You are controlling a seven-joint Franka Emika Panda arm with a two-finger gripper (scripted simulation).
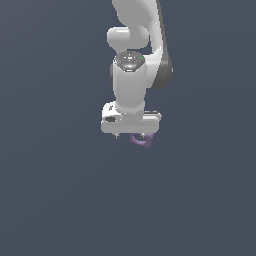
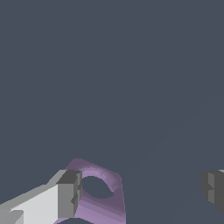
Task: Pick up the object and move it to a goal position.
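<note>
Dark bg; gripper (image 1: 131, 135) spread wide, purple block (image 1: 141, 140) beside one finger (image 2: 68, 192); hole seen in both views.

Light was dim, even, flat; backdrop uniform slate grey in both views. White arm (image 1: 131, 85) caught soft light from above, small glint on its dark top cap, underside shaded grey. No cast shadows seen on ground. Purple block (image 2: 101, 197) matte, no glare. Renders low-resolution, edges jagged and slightly soft. No lens distortion at borders.
</note>
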